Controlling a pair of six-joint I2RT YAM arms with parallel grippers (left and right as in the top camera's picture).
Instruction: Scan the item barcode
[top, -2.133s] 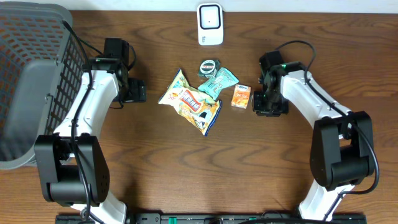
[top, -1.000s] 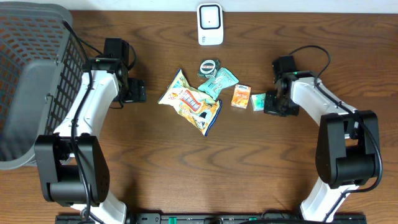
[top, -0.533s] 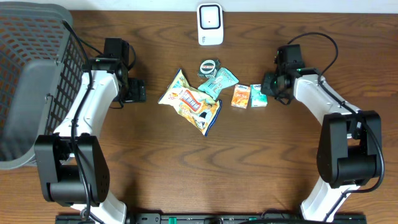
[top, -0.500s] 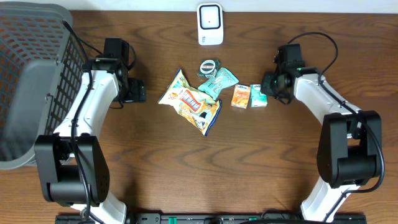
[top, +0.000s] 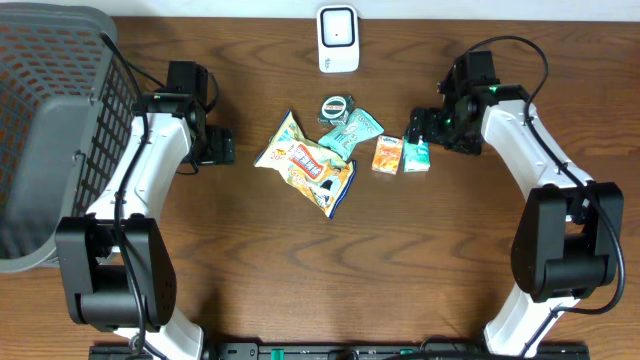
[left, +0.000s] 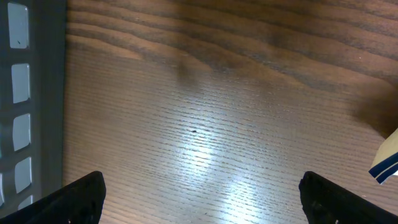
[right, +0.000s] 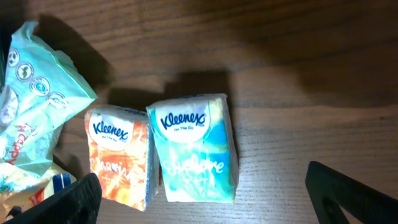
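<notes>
- Two fingers spring apart on the right gripper (top: 420, 127): clamped a second ago, now spread wide and holding nothing.
- Freed, the teal Kleenex pack (right: 196, 149) lies flat just beneath that gripper, pressed against the orange Kleenex pack (right: 118, 155).
- Meanwhile the left gripper (top: 218, 146) hangs wide open and empty over bare table (left: 199, 124) (no change there).
- With the scanner (top: 338, 38) well away from the right gripper, I judge this pack not finished with, and another grasp of it likely next.
</notes>
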